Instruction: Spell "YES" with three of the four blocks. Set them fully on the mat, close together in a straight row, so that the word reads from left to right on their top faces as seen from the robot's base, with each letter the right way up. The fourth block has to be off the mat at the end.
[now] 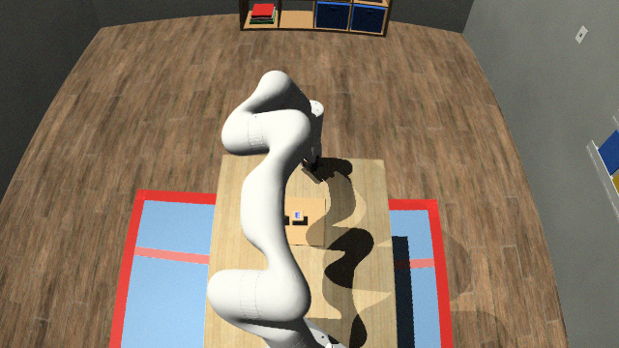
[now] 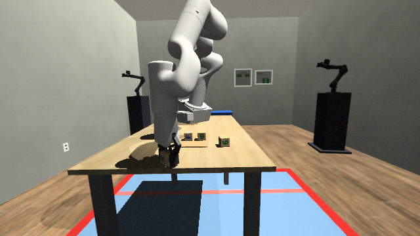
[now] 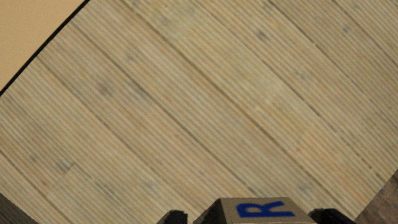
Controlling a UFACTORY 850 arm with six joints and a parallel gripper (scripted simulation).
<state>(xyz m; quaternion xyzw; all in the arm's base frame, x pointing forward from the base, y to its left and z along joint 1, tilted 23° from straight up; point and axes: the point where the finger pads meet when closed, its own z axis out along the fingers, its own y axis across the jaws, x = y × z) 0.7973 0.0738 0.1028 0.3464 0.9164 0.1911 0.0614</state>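
Observation:
My gripper (image 2: 169, 157) is low at the far end of the wooden table, open, with its fingers on either side of a wooden block (image 2: 165, 158). In the wrist view this block (image 3: 260, 212) shows a blue R on the face toward the camera, between the two fingertips. The tan mat (image 1: 305, 221) lies mid-table and holds a block with a blue E (image 1: 298, 214). From the side, two blocks (image 2: 188, 136) (image 2: 201, 136) stand on the mat (image 2: 195, 144). A block with a green letter (image 2: 224, 141) stands off the mat beside it.
The block at my gripper stands close to the table's end edge (image 2: 170, 169). A corner of the mat (image 3: 30, 30) shows in the wrist view. Dark pedestals with small arms (image 2: 331, 121) and a shelf (image 1: 314, 14) stand far from the table.

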